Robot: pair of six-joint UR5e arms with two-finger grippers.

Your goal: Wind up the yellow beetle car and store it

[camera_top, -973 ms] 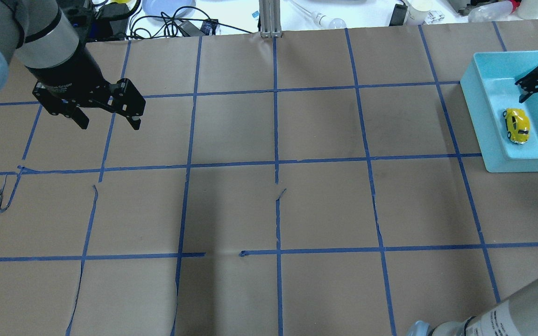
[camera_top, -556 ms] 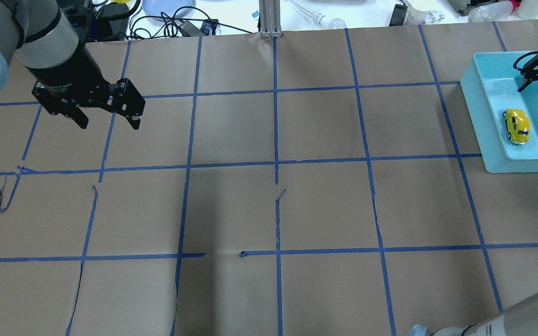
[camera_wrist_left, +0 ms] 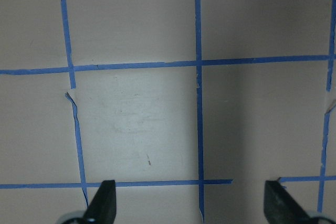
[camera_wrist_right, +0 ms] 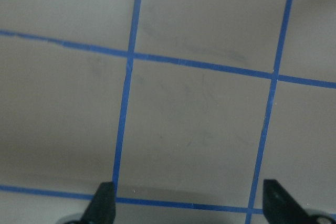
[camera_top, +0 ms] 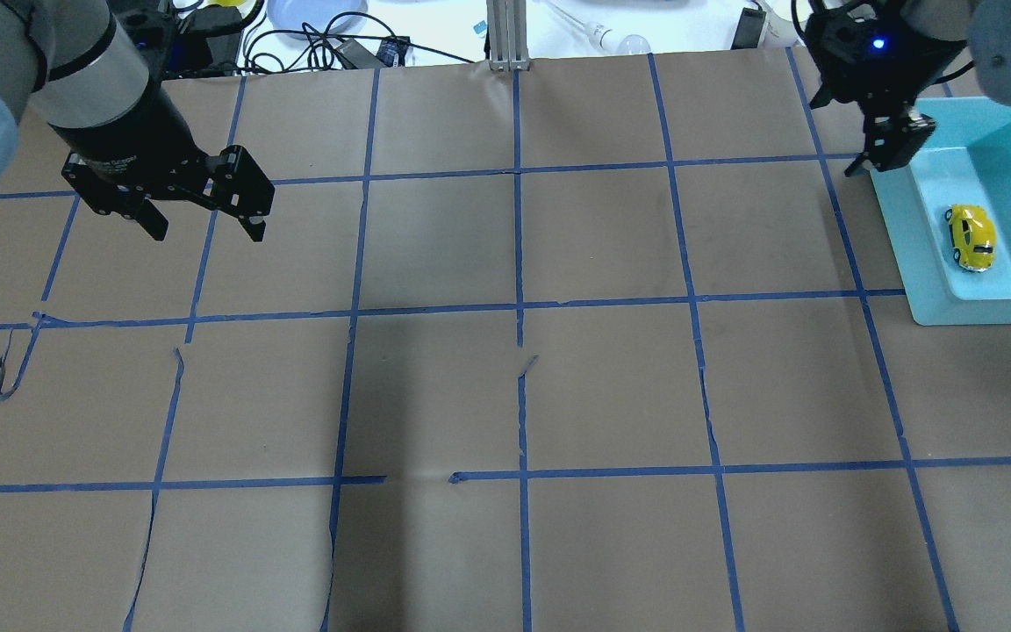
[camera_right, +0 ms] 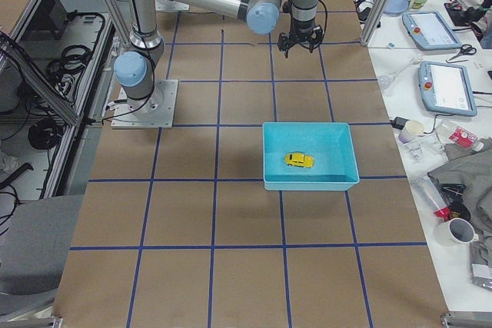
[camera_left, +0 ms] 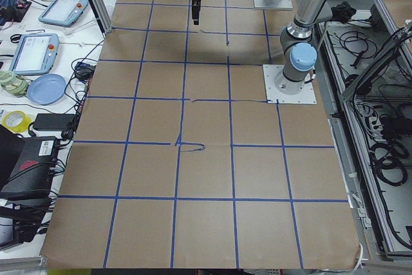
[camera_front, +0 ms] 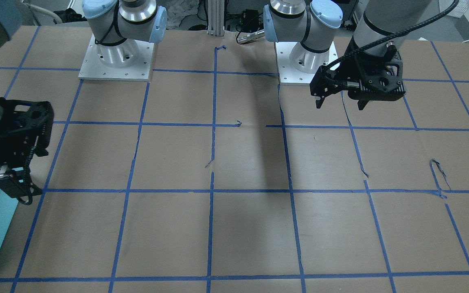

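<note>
Yellow beetle car (camera_top: 971, 237) in bin (camera_top: 920, 250) (paper tabletop (camera_top: 602, 395))

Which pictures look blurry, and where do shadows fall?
Right wrist view: blurred, tape lines fuzzy. Left wrist view: sharper, a bright patch mid-frame, shade at right. Overhead and front views: a broad soft shadow down the middle of the table.

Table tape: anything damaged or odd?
Yes. The blue tape grid is torn in places: one strip has peeled into a loose curl on the robot's left side, and the near cross line has a gap left of centre. The yellow beetle car lies on its wheels in the teal bin, nothing odd there.
</note>
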